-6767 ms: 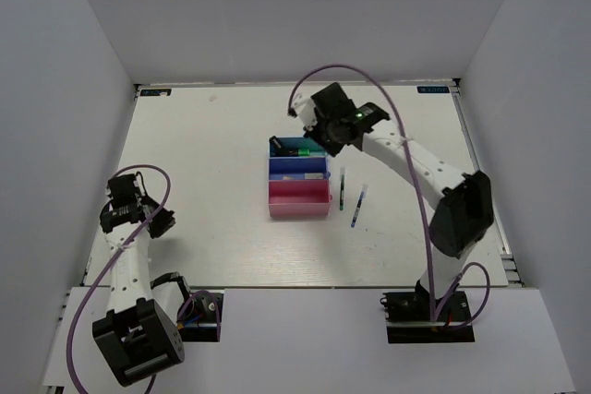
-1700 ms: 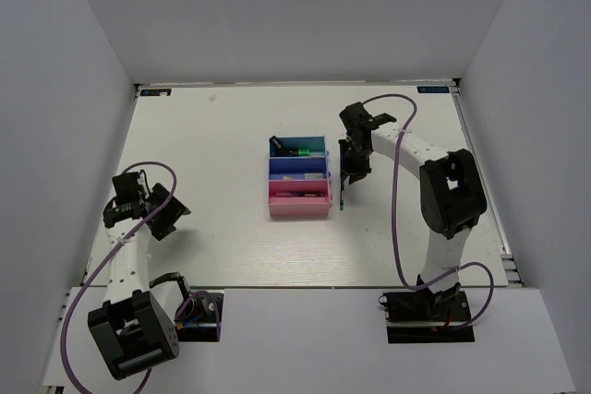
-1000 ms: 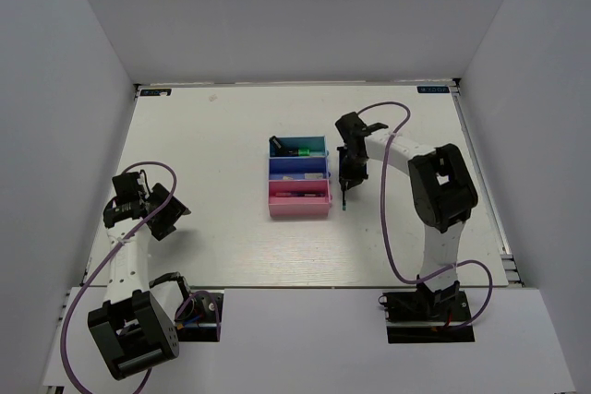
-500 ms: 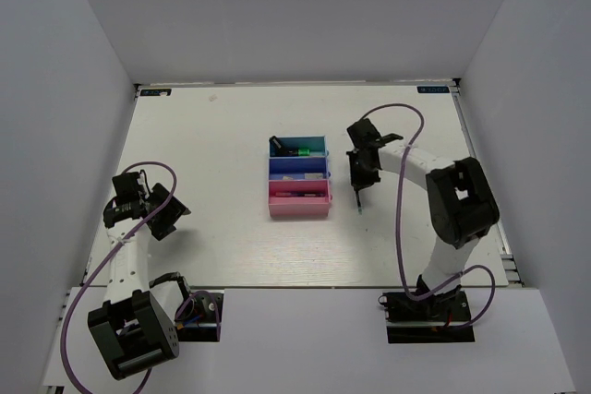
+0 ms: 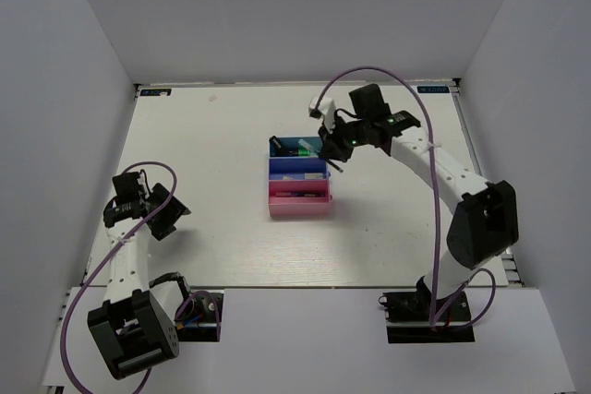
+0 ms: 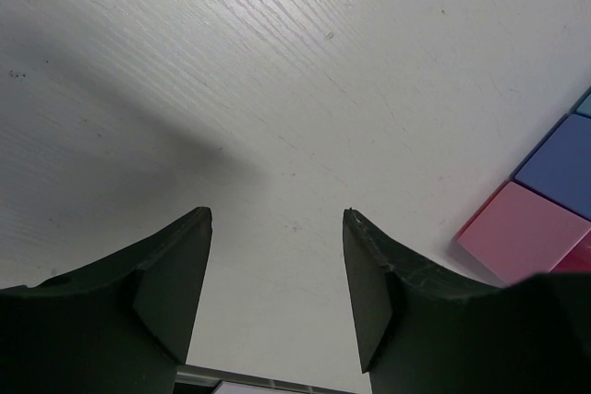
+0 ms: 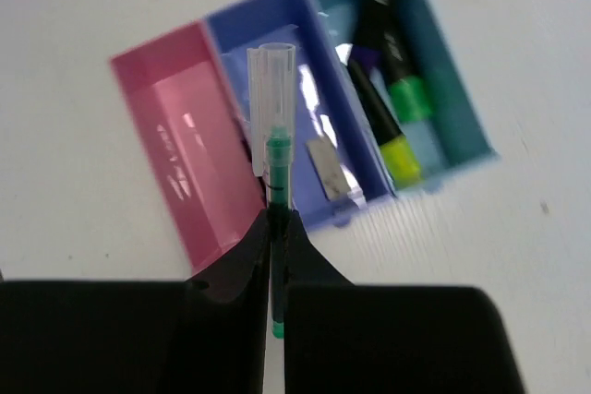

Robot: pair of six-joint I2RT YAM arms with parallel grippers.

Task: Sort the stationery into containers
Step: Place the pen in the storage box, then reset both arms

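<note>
White walls box in a pale, wood-grained table (image 5: 212, 136). The right claw (image 7: 275, 228) is pressed together on a thin pen (image 7: 277, 159), pinching it near the middle. A small green tip pokes out behind the fingers, and the clear end points away from the wrist. The pen has a green section, a thin dark band and a clear, tube-like end. No print on it can be read.

The pen hangs in the air over the joined row of bins. In the wrist view its clear end shows against the dark blue bin (image 7: 242, 16); which compartment it is above cannot be told.

The dark blue bin holds a pale eraser block (image 7: 325, 161). The teal bin (image 7: 457, 113) holds black-bodied highlighters (image 7: 386, 43) with purple, green and yellow ends. White marks inside the pink bin are too blurred to read, as are the small blue stickers (image 5: 432, 89) at the table's far corners.

Well apart, near the table's left edge, the left claw (image 6: 277, 256) stands spread over bare table, holding nothing.
</note>
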